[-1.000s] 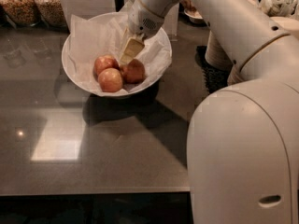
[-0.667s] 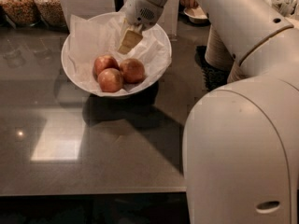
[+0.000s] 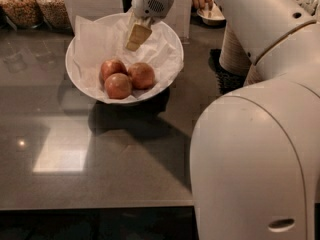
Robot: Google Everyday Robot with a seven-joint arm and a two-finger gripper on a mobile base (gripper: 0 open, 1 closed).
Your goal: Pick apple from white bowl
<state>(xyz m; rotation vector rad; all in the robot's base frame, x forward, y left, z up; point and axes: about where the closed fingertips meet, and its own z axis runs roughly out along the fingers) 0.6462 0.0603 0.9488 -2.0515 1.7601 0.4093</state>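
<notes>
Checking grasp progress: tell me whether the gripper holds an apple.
No. The three apples lie in the white bowl; the gripper hangs above them, touching none.

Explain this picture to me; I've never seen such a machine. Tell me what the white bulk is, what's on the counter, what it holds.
One camera looks down on a dark counter. The white bulk is a mobile robot's body; its arm reaches to a gripper hovering over the back of a paper-lined white bowl. Three red apples lie in it. No apple is in the gripper. Behind stand two food jars and a small dish.
</notes>
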